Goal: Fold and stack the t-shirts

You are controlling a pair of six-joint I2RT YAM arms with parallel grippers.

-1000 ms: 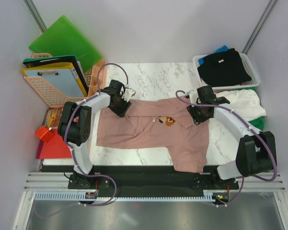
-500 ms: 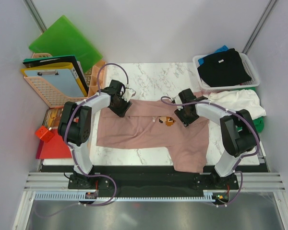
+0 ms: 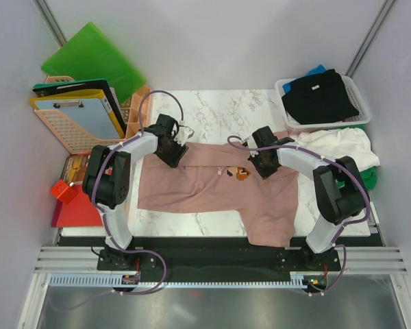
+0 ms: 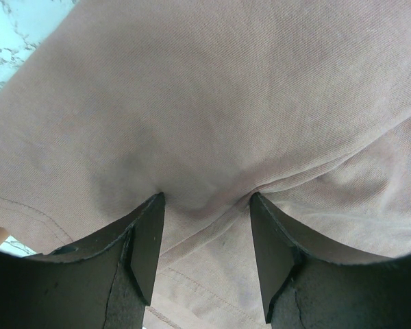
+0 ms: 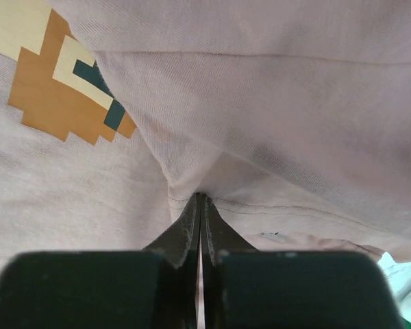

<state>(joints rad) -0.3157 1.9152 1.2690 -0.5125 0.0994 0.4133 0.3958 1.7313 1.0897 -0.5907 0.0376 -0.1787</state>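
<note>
Pink cloth fills the centre of the scene: the pink t-shirt point(image 3: 205, 181) lies spread across the marble worktop point(image 3: 219, 113), body running left to right, one part reaching the near edge at the right, and its pixel print point(image 3: 241, 173) facing up. The left claw point(image 3: 172, 154) rests on the far left part of the garment; in the wrist view its jaws stand apart, pressed onto the cloth with a low ridge of fabric between them, not yet pinched. The right claw point(image 3: 262, 166) sits just right of the print; in its wrist view the jaws are closed tight on a seamed edge of the pink cloth, a raised layer of which partly overlaps the print. By these signs the task is judged to be at an early stage: the far side of this shirt is already folded over its body, but no stack exists. The remaining garments are unfolded: a black t-shirt point(image 3: 320, 96) and a blue t-shirt point(image 3: 317, 70) heaped in the white basket point(image 3: 356, 81) at the far right, a crumpled white t-shirt point(image 3: 342, 144) just near of it, and what seems a green t-shirt point(image 3: 370, 177) showing beneath that.
</note>
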